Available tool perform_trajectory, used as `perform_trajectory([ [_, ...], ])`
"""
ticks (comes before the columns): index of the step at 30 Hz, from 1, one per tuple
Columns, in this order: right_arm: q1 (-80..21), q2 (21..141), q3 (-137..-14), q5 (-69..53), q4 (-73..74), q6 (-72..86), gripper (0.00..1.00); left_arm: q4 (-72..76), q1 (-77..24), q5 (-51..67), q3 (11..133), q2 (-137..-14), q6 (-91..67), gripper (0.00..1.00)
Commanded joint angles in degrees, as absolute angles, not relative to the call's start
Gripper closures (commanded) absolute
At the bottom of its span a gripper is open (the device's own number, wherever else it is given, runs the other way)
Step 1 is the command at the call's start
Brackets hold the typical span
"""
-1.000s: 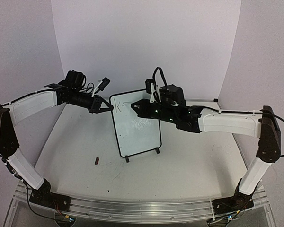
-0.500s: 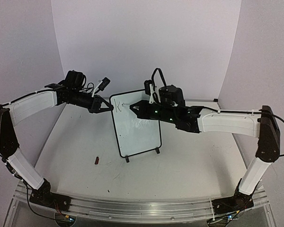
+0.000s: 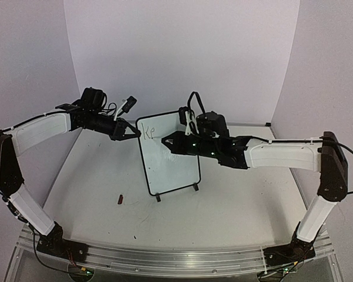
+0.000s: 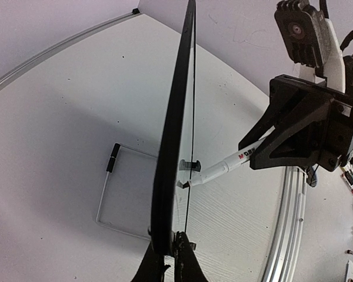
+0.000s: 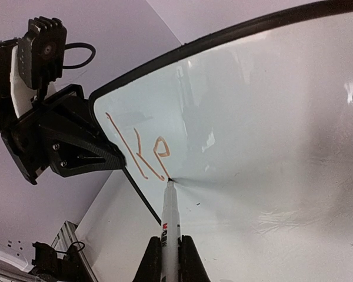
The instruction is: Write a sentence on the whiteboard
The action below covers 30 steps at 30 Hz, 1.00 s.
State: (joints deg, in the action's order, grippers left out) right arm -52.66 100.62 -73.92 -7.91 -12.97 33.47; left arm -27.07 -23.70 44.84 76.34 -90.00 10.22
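From above, the whiteboard (image 3: 172, 161) stands upright on its two black feet in the middle of the table (image 3: 241, 200), leaning a little. The left gripper (image 3: 134, 134) is at the whiteboard's upper left corner, fingers clenched on the frame. The right gripper (image 3: 166, 141) reaches to the whiteboard's face just below its top edge. Its fingers are drawn together, and what they hold is too small to make out here. Of the sentence (image 3: 149, 126), only the letters "Ke" stand in the whiteboard's top left corner. A small dark object (image 3: 120, 199) lies on the table, left of the whiteboard's feet and well apart from them.

The left wrist camera sees the whiteboard (image 4: 175, 117) edge-on. The left gripper (image 4: 173, 258) pinches the whiteboard's thin black frame between its two fingertips. On the writing side, the right gripper (image 4: 265, 154) grasps a white marker (image 4: 220, 170) whose tip meets the whiteboard's face. On the other side, a wire stand (image 4: 111, 160) runs from the whiteboard along the table.

In the right wrist view, the right gripper (image 5: 167, 258) is closed around the marker (image 5: 169, 223), and the marker's tip touches the whiteboard (image 5: 270, 117) just below the "e". The sentence (image 5: 138, 153) looks orange-brown here. The left gripper (image 5: 119, 160) clamps the whiteboard's frame just beside the "K".
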Motion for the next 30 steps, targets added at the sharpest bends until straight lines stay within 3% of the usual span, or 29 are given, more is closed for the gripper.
perform_trajectory([
  [1, -52.5, 100.1, -72.7, -6.5, -14.2, 34.3, 1.0, -27.9, -23.9, 42.7, 75.5, -88.0, 12.7, 1.0],
  [17, -52.5, 93.3, -69.8, -4.9, -17.3, 32.6, 1.0, -27.8, -23.8, 42.7, 75.4, -88.0, 12.8, 1.0],
  [30, -52.5, 97.1, -72.5, -4.7, -17.3, 32.6, 1.0, -27.9, -23.9, 42.7, 75.4, -88.2, 12.8, 1.0],
])
